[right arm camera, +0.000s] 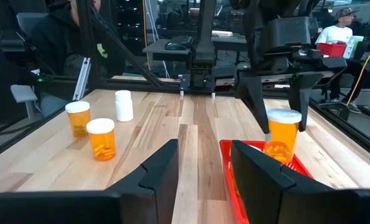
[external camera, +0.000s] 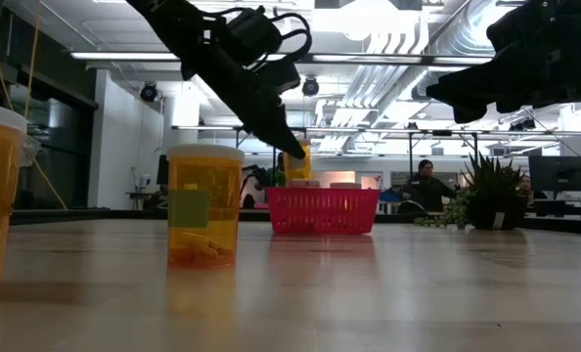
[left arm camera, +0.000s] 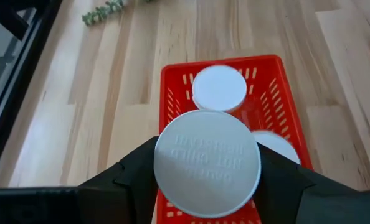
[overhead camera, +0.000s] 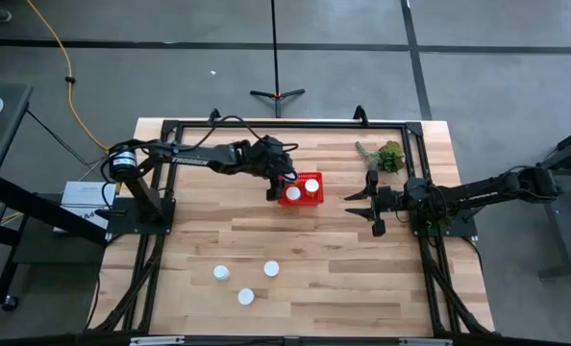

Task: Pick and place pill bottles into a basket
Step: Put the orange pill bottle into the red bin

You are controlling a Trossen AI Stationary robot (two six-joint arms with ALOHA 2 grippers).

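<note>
Clamping a white-capped amber plastic pill bottle (left arm camera: 207,164) between them, the left gripper's (overhead camera: 284,183) two dark fingers (left arm camera: 130,171) hold it in the air above the near-left edge of the small bright red plastic basket (overhead camera: 301,200) with slotted sides. The low view shows this bottle hanging clear above the basket's rim. Two more white-capped bottles (overhead camera: 293,193) already stand inside the basket, side by side. The basket sits on the light wooden counter (overhead camera: 314,259) toward its far middle. Three further white-capped pill bottles (overhead camera: 245,297) stand in a loose cluster near the counter's front, well apart from the basket. The right gripper (overhead camera: 373,207) hovers to the right of the basket, its fingers partly open and empty. A green plant sprig (overhead camera: 385,155) lies at the counter's far right, beyond the right gripper.
</note>
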